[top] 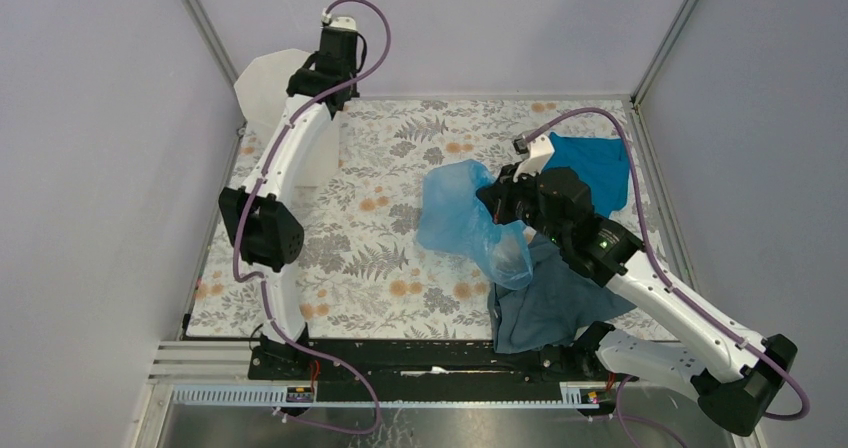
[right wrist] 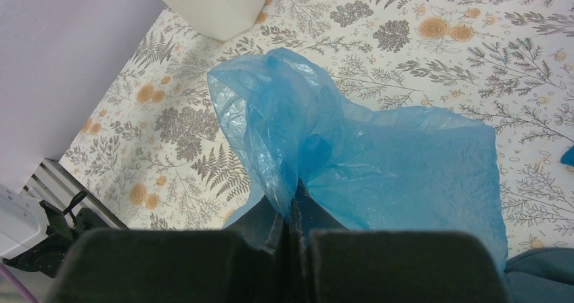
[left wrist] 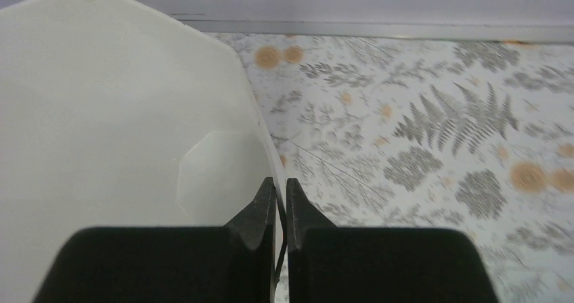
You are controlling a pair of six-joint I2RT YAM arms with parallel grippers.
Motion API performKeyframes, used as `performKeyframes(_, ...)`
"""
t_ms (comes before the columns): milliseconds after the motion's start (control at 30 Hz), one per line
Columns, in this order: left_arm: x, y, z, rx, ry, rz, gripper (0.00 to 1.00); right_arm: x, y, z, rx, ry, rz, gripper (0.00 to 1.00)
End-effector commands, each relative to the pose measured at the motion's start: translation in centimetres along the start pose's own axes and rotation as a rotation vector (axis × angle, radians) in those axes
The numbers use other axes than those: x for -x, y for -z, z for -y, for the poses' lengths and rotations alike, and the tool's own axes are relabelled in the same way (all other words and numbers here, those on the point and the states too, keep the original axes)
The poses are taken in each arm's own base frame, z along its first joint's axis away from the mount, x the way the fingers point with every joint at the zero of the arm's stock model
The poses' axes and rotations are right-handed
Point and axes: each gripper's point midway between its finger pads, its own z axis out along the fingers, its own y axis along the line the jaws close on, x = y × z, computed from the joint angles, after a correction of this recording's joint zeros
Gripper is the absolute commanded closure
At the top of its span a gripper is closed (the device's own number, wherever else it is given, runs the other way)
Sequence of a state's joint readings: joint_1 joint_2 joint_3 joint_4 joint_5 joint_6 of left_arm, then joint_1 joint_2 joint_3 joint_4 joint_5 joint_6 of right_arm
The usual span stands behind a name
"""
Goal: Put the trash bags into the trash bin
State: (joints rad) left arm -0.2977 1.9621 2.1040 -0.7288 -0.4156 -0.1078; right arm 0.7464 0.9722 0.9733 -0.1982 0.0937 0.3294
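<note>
The white faceted trash bin (top: 264,90) stands at the back left of the table. My left gripper (left wrist: 281,181) is shut on the bin's rim (left wrist: 260,124), one finger inside the wall and one outside. From above, the left gripper (top: 306,76) sits over the bin's right edge. The light-blue translucent trash bag (top: 458,216) hangs crumpled at centre right, just over the floral tabletop. My right gripper (right wrist: 292,198) is shut on a bunched fold of the trash bag (right wrist: 379,154). The bin's base (right wrist: 210,2) shows at the top of the right wrist view.
A teal-blue cloth (top: 597,168) lies at the back right. A dark grey-blue cloth (top: 550,306) lies under the right arm near the front edge. Grey walls with metal posts close off the floral table (top: 380,258) on the left, back and right.
</note>
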Motion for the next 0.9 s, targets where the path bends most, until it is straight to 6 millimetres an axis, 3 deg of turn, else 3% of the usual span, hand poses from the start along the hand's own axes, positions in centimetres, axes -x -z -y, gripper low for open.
performKeyframes(0,1.7,8.8,4.8,-0.207,0.008,0.083,1.0,4.9,2.3,-0.1,-0.035,0.044,0.143,1.0)
performKeyframes(233,-3.9,18.0,12.8,-0.487,-0.057,0.014,1.0,9.9,6.6,2.9,-0.233,0.071,0.278,1.0)
performKeyframes(433,-7.2,23.6,14.3,-0.621,-0.039,-0.041,1.0,13.8,11.8,4.5,-0.338,0.069,0.415,1.0)
performKeyframes(500,-8.2,25.2,15.7,-0.714,-0.056,-0.047,1.0,14.6,12.8,4.6,-0.345,0.072,0.446,1.0)
performKeyframes(633,-10.3,26.7,17.4,-0.839,-0.089,-0.098,1.0,15.8,14.0,4.6,-0.359,0.084,0.479,1.0)
performKeyframes(733,-10.9,27.7,17.8,-0.892,-0.097,-0.116,0.85,16.8,14.4,3.9,-0.334,0.08,0.496,1.0)
performKeyframes(867,-10.2,29.8,18.2,-0.997,-0.077,-0.086,0.47,18.5,14.3,1.8,-0.246,0.096,0.5,1.0)
